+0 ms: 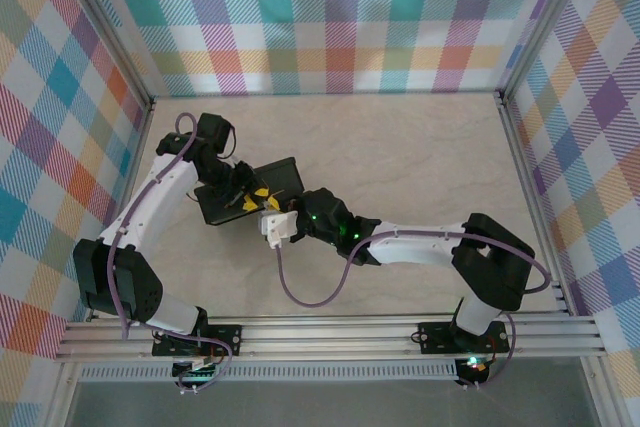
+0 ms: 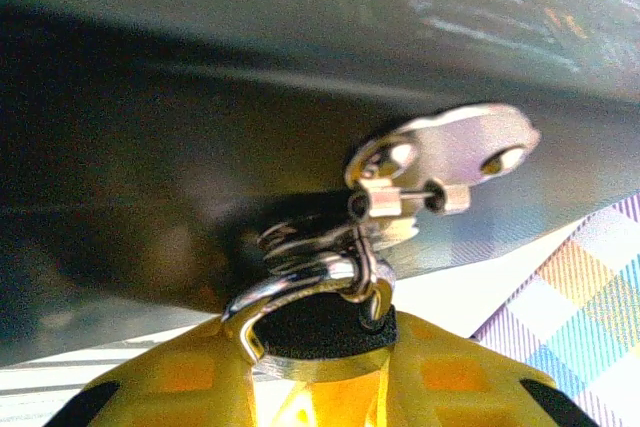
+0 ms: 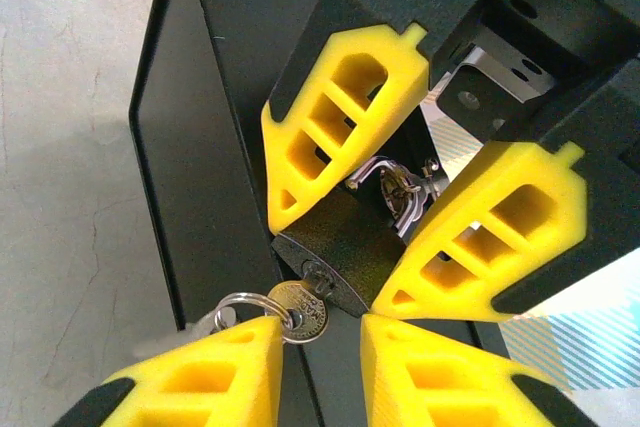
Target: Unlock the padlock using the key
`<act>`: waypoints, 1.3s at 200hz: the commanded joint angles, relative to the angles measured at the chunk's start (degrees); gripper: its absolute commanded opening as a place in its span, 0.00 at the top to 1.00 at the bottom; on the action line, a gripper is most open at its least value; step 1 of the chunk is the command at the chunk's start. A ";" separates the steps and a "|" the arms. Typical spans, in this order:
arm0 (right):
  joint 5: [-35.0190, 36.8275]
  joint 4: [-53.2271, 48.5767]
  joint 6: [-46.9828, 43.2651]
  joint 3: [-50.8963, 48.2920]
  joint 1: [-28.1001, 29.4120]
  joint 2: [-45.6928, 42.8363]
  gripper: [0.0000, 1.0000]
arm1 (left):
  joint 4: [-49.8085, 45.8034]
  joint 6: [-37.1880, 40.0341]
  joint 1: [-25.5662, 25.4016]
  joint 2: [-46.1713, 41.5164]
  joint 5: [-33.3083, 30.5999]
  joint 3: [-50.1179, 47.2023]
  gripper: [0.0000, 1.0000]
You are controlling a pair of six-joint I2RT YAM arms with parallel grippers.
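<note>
Key (image 3: 300, 313) sits in the padlock (image 3: 345, 242) which my left claw (image 3: 338, 259) clamps; my right claw (image 3: 322, 332), standing apart, should next pinch and turn it.

Your left arm (image 1: 158, 195) stood up from its base at the near left, folded at the elbow and angled right toward the middle. Your left gripper (image 3: 345, 247) was clamped on the padlock (image 2: 322, 331), one yellow finger pressed to each side of its body. Your right arm (image 1: 425, 245) lay low and stretched leftward from its base, with the wrist aimed at the other hand. Your right gripper (image 3: 320, 332) sat just beside the left one, its fingers slightly parted.
</note>
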 commanded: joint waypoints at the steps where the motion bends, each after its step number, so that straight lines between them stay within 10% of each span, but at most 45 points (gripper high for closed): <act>1: -2.56 0.79 0.08 2.30 0.34 0.87 0.73 | 0.52 0.72 0.58 -1.67 2.59 2.66 1.00; 260: -1.55 4.52 -1.65 2.93 -3.20 5.93 0.73 | 0.51 0.89 0.67 -2.75 3.98 3.11 1.00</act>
